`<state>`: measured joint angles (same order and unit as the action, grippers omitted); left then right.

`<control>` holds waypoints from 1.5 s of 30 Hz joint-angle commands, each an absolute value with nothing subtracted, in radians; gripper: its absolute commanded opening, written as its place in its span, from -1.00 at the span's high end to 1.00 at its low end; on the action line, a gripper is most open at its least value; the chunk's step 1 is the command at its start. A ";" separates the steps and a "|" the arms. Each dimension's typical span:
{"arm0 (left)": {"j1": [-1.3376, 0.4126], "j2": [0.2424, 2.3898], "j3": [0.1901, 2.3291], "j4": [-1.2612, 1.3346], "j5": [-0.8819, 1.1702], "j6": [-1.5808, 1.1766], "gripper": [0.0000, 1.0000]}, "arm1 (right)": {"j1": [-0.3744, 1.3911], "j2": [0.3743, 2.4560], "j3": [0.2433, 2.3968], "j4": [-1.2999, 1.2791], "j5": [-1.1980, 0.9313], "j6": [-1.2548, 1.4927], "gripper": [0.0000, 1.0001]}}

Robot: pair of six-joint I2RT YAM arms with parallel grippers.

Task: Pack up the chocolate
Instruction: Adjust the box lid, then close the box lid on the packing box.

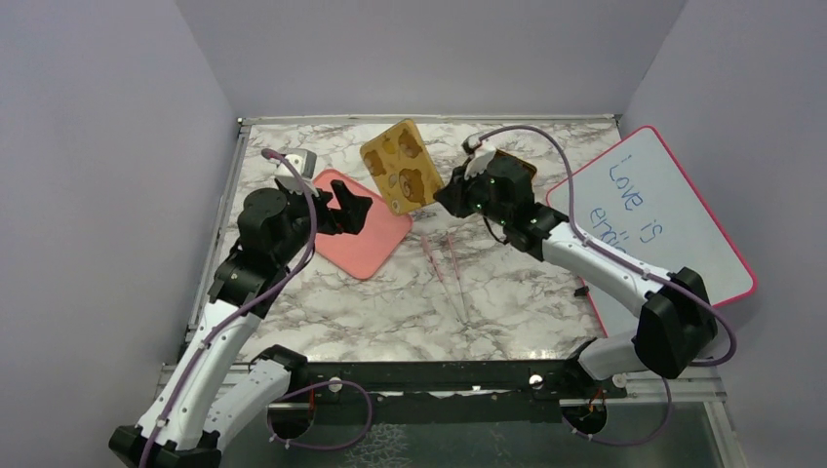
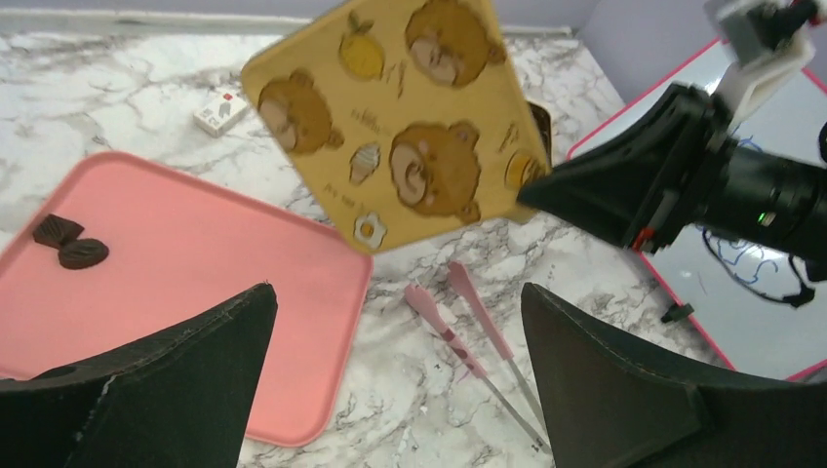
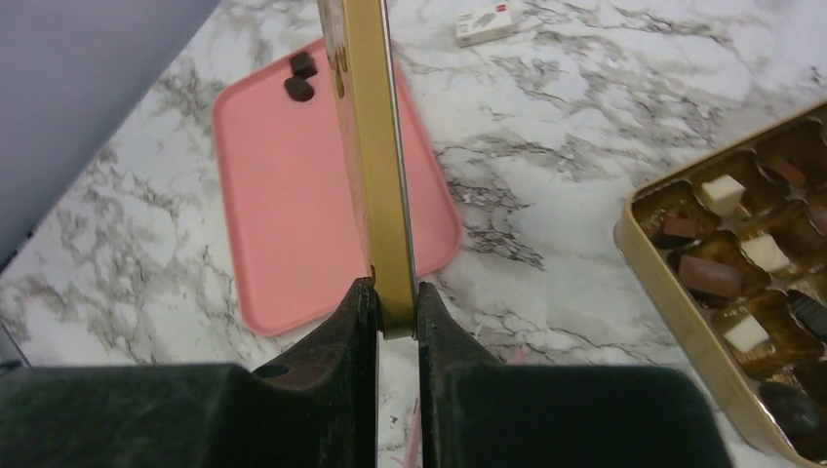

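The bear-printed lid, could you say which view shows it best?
Left wrist: the lid faces it, bears plainly visible. Top external shows it small and tilted; right wrist shows only its edge, pinched by the right gripper.

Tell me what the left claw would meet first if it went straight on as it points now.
Probably the lower corner of the yellow bear lid, held up by the right claw. Depth is unclear: passing under it, the left claw would reach the pink tweezers.

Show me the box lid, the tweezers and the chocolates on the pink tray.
Box lid [image 2: 390, 127]: left wrist view, its bear-printed face.
Tweezers [image 2: 439, 327]: left wrist view, left pink arm.
Chocolates [image 2: 83, 253]: left wrist view, lower dark piece.
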<state>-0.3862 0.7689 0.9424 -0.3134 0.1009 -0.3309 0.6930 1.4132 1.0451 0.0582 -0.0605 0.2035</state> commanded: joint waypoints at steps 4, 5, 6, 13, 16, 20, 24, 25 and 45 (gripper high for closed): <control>-0.382 0.932 0.933 -0.231 0.225 -0.390 -0.90 | 0.500 1.420 1.003 0.260 -0.191 0.545 0.98; -0.381 0.949 0.927 -0.214 0.246 -0.398 -0.90 | 0.488 1.418 0.993 0.271 -0.166 0.571 0.98; -0.380 0.964 0.920 -0.194 0.264 -0.408 -0.91 | 0.477 1.416 0.987 0.272 -0.134 0.606 0.97; -0.375 0.994 0.841 -0.125 0.340 -0.409 -0.97 | 0.352 1.417 0.899 0.312 -0.088 0.901 0.95; -0.373 0.984 0.824 -0.147 0.331 -0.379 -0.98 | 0.320 1.431 0.879 0.333 -0.100 0.940 0.97; -0.371 0.958 0.810 -0.166 0.319 -0.348 -0.98 | 0.276 1.459 0.859 0.352 -0.127 0.991 0.98; -0.370 0.932 0.790 -0.179 0.293 -0.321 -0.98 | 0.244 1.481 0.855 0.359 -0.133 1.011 0.98; -0.370 0.925 0.783 -0.181 0.289 -0.317 -0.98 | 0.239 1.486 0.850 0.364 -0.133 1.022 0.98; -0.370 0.916 0.772 -0.207 0.262 -0.306 -0.98 | 0.205 1.521 0.757 0.606 -0.125 1.111 0.98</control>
<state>-0.3740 0.9295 0.7868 -0.2161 0.2779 -0.3126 0.2119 1.5139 0.7769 0.4648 -0.1200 1.0954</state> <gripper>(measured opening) 0.987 0.176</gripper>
